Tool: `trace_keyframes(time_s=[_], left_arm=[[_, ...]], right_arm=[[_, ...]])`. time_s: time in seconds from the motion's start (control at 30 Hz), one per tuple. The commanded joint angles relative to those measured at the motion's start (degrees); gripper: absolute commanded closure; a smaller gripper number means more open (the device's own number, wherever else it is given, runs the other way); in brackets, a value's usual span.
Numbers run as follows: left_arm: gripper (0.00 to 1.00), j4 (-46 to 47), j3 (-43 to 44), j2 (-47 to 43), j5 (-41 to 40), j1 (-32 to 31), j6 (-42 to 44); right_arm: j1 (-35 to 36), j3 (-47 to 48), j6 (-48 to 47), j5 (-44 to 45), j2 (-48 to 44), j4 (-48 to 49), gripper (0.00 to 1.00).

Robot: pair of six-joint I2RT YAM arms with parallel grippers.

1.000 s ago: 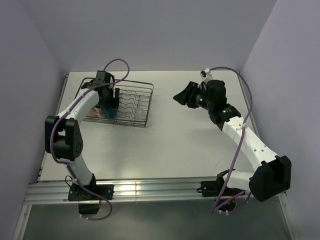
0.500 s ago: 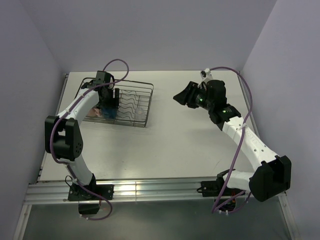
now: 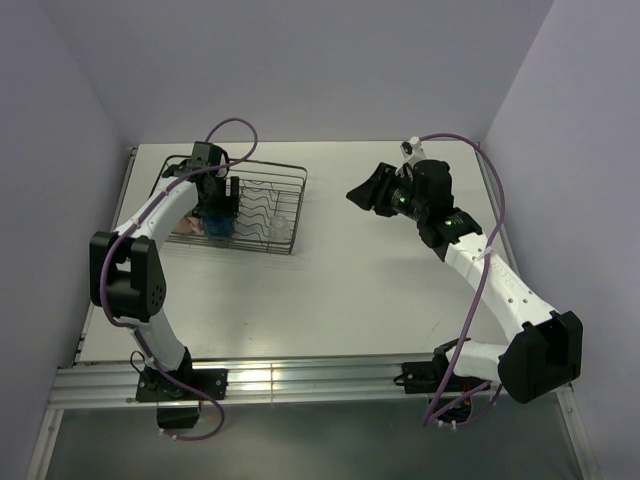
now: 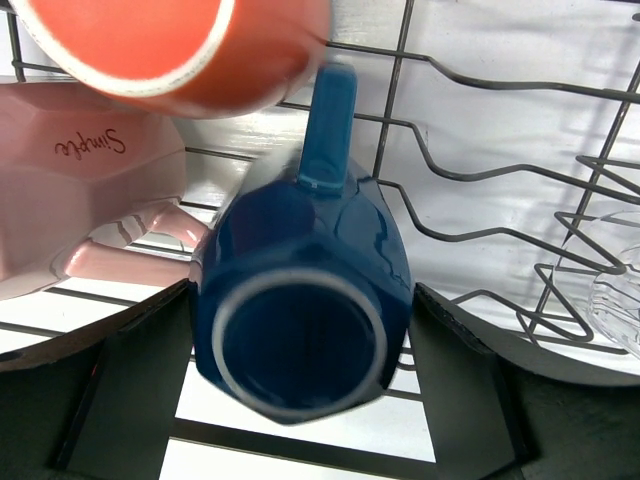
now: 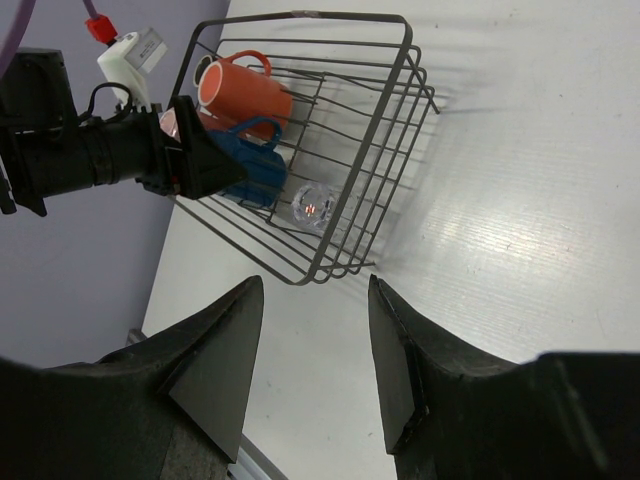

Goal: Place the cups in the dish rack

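My left gripper (image 4: 302, 300) is down inside the dish rack (image 3: 290, 178), open around the blue mug (image 4: 300, 310). The mug lies on its side, its base toward the camera and its handle pointing away. The orange mug (image 4: 170, 45) lies just behind it and the pink mug (image 4: 80, 190) to its left. The clear glass tumbler (image 5: 312, 205) sits in the rack near the dividers. The dark brown mug is not in view. My right gripper (image 5: 315, 285) is open and empty, above the table to the right of the rack (image 5: 400, 45).
The rack's upright wire dividers (image 4: 500, 170) stand right of the blue mug. The left arm (image 3: 160, 210) reaches along the table's left edge. Purple walls close in on both sides.
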Motion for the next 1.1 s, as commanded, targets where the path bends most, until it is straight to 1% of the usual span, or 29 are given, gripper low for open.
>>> trace_keyframes(time_s=[0.0,0.33,0.57,0.97,1.03,1.07], left_arm=[[0.12,2.23,2.18,-2.51,-1.75,0.13,-0.64],[0.12,2.58,1.74,-4.26,-3.24,0.13,-1.51],[0.12,2.23,2.18,-5.93,-2.72,0.13,-2.04],[0.11,0.73,3.76,-11.03,-2.45,0.04,-3.97],[0.01,0.56,4.2,-12.52,-2.02,-0.05,-4.68],[0.01,0.64,4.29,-13.66,-1.58,-0.05,-4.94]], right_arm=[[0.31,0.06,-0.95,-0.18,-0.21,2.32,0.46],[0.31,0.14,-0.95,-0.27,-0.04,2.41,0.46],[0.31,0.14,-1.03,-0.18,0.05,2.41,0.46],[0.31,0.67,-1.03,0.43,0.23,2.06,0.46],[0.31,0.76,-1.03,0.7,0.14,1.89,0.46],[0.31,0.76,-1.21,0.78,0.05,1.88,0.46]])
